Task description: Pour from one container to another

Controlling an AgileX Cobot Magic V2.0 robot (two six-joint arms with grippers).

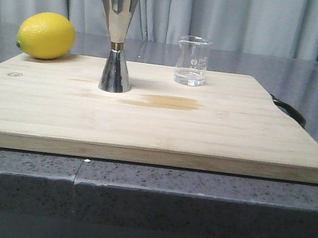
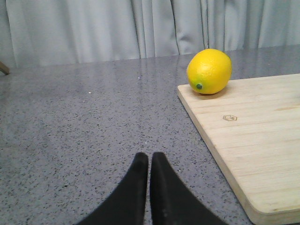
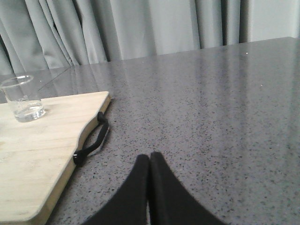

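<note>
A small clear glass beaker [image 1: 191, 61] stands upright on the far right part of the wooden board [image 1: 146, 123], with a little clear liquid in its bottom; the right wrist view shows the beaker [image 3: 22, 99] too. The tall steel hourglass jigger [image 1: 118, 40] stands upright on the board, left of the beaker. My left gripper [image 2: 149, 158] is shut and empty over the grey counter, left of the board. My right gripper [image 3: 150, 157] is shut and empty over the counter, right of the board. Neither gripper shows in the front view.
A yellow lemon [image 1: 46, 35] rests at the board's far left corner, also the lemon [image 2: 210, 71] in the left wrist view. A black strap handle [image 3: 92, 143] hangs off the board's right edge. A darker wet-looking stain [image 1: 167, 101] marks the board. Grey curtains hang behind.
</note>
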